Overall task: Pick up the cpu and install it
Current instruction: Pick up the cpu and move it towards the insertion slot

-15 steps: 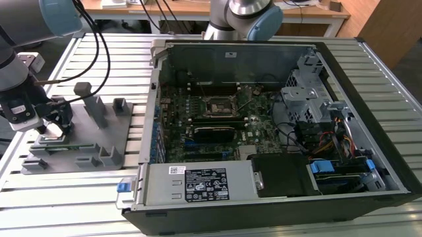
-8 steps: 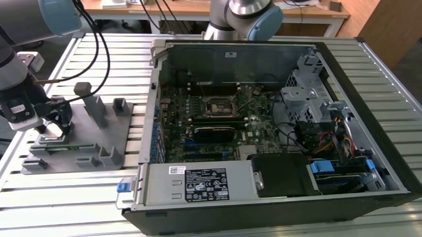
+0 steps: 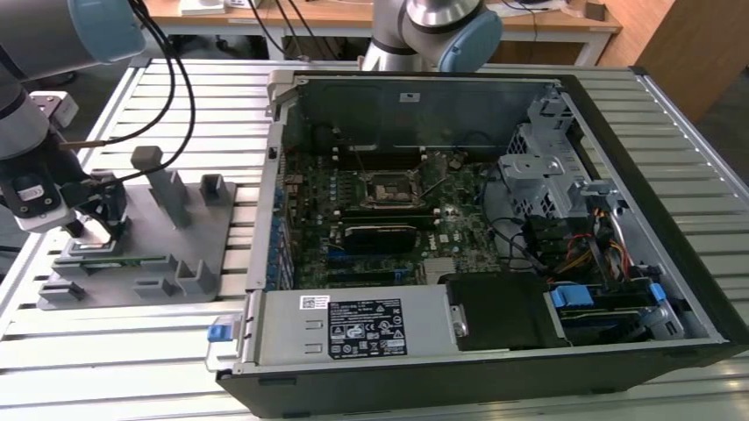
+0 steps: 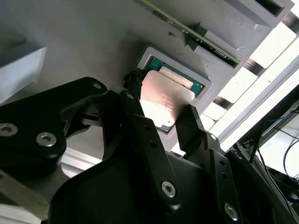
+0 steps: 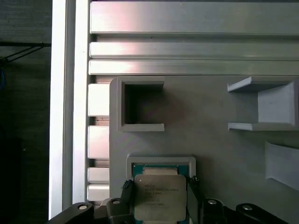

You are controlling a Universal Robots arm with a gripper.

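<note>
Currently the cpu (image 5: 160, 198) sits in its recessed pocket (image 5: 161, 160) on the grey fixture (image 3: 153, 237), well apart from the motherboard socket (image 3: 388, 189) in the open case. Your gripper (image 4: 161, 100) is clamped on it, fingers (image 5: 128, 193) against two opposite edges (can't tell if it's off the pocket floor). So the grasp looks made, while the carry and install aren't done.

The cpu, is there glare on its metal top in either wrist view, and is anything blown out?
In the second wrist view the cpu carries a warm pinkish sheen, and the table slats beside it are blown out white; in the first wrist view the cpu is evenly lit, while the table slats show bright streaks.
</note>
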